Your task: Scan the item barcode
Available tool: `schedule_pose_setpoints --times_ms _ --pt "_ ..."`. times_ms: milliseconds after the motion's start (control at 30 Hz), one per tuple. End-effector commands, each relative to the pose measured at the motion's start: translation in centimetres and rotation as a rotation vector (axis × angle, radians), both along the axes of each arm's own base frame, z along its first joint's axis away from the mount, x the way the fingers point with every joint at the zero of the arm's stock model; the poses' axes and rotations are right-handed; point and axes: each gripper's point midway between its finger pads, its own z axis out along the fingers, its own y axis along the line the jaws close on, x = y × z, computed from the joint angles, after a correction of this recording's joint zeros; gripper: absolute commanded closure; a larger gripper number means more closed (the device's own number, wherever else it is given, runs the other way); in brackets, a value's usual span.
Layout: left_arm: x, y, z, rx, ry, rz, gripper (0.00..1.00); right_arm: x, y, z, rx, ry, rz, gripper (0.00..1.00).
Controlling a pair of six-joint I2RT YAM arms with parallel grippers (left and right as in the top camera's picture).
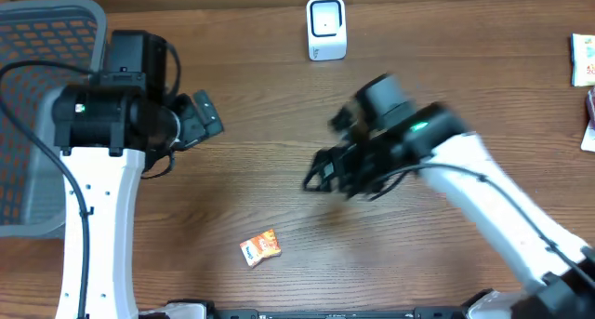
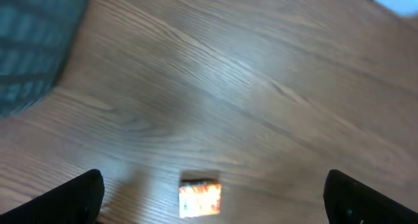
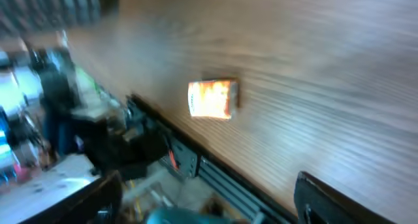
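Note:
The item, a small orange-and-white packet (image 1: 261, 247), lies flat on the wooden table near the front edge. A white scanner (image 1: 326, 28) stands upright at the back middle. My left gripper (image 1: 200, 119) hangs open left of centre, well behind the packet. In the left wrist view the packet (image 2: 200, 198) lies between and ahead of the wide-spread fingers (image 2: 72, 198). My right gripper (image 1: 316, 175) is blurred, open and empty, to the right of and behind the packet. The right wrist view shows the packet (image 3: 212, 98) ahead of the open gripper (image 3: 208, 178).
A grey mesh basket (image 1: 37, 124) fills the left side. More packets (image 1: 584, 59) lie at the right edge. The table's front rail and cables (image 3: 163, 159) show in the right wrist view.

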Motion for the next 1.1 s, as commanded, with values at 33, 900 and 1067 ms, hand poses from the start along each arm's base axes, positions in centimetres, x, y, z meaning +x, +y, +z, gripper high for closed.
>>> schedule_pose_setpoints --times_ms 33,900,1067 --pt "-0.2 2.9 0.3 0.008 -0.005 0.14 0.0 -4.4 6.1 -6.1 -0.069 0.121 0.086 0.22" --pt "-1.0 3.2 0.1 0.024 0.026 0.145 0.0 -8.4 9.6 -17.0 -0.246 0.377 0.029 0.85" --pt "-1.0 3.1 0.1 0.015 0.028 0.142 0.0 -5.2 7.9 -17.0 -0.236 0.402 -0.066 0.96"
